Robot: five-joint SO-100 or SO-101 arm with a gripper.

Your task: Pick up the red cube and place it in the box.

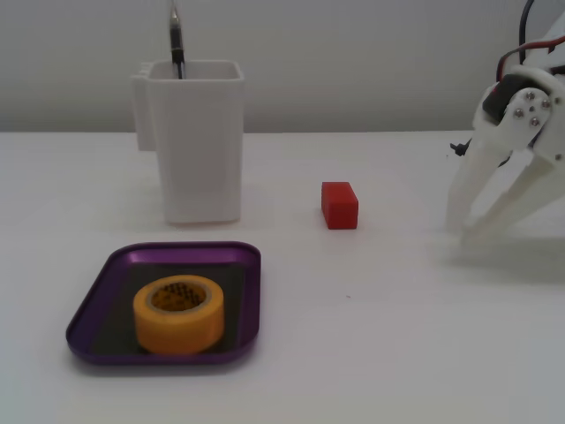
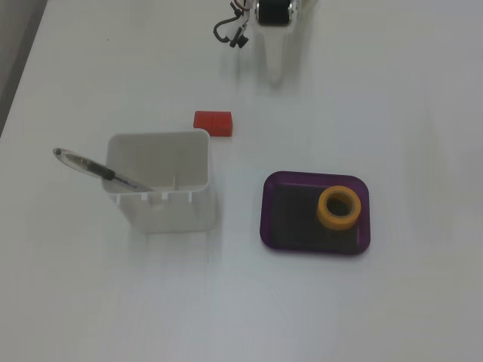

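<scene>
While the white fingers hang spread apart with nothing between them, their tips point down close to the pale counter at the right edge of a fixed view from the side; the view from above shows only a narrow white sliver of the gripper at the top edge, so the spread cannot be read there. The red cube lies on the counter well apart from the fingers, a small matte block slightly longer than wide, and from above the red cube sits just beside a corner of the white container. That container is tall, rectangular and smooth plastic; only the top-down view reveals its hollow inside and the full length of the pen leaning in it, whereas the side view shows just the pen's tip above the rim. The box, a shallow glossy purple tray with rounded corners and a dark floor, holds a yellow tape roll; from above, the roll sits toward one corner of the box.
</scene>
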